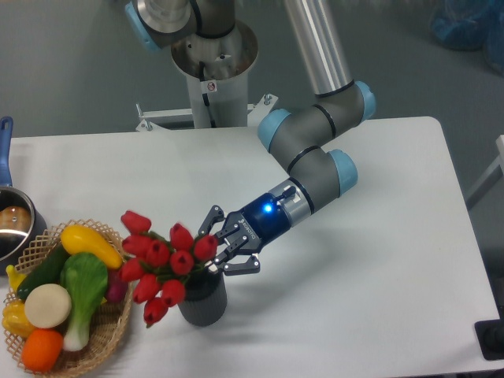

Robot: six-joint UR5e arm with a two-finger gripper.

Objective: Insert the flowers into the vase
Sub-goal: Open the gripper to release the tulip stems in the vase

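wicker basket [110,335] of toy vegetables [75,287], steel pot [14,224]

Red flowers [161,260] are shown in a dark grey vase [203,301] on a white counter [362,236].
A blue-lit black pincer [222,246] and a tan wicker basket [110,335] are seen.
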